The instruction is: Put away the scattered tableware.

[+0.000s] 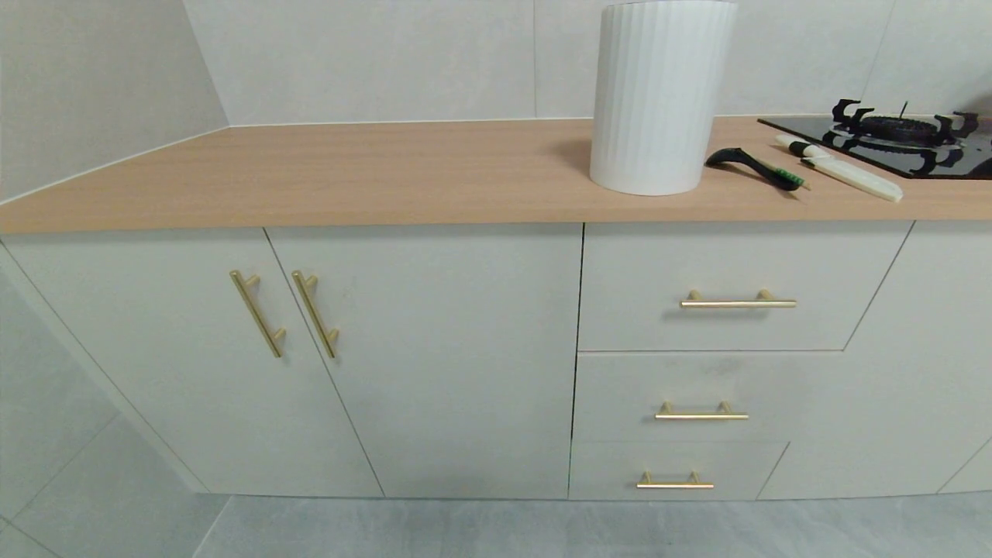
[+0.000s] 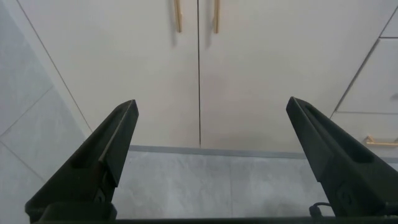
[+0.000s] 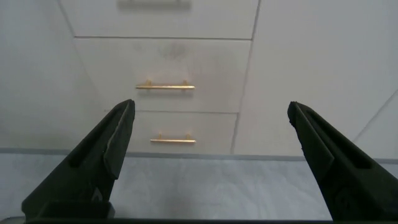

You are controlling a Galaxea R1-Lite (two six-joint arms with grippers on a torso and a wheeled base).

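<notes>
- a pale cabinet front (image 1: 434,349) stands ahead of both grippers, low near the floor.
- a wooden countertop (image 1: 349,170) tops it, well above both grippers.
- a tall white ribbed container (image 1: 657,101) stands on the countertop, on the right gripper's side.
- a black gas hob (image 1: 899,143) sits farther out to that side.
- the left gripper (image 2: 211,104) faces the double doors (image 2: 261,68), fingers spread wide, holding nothing.
- the right gripper (image 3: 210,106) faces the drawers (image 3: 186,68), also spread wide and holding nothing.
- a long white utensil (image 1: 849,174) lies on the countertop just beside the hob.
- a black-handled tool (image 1: 756,167) lies between container and white utensil, well apart from both grippers.
</notes>
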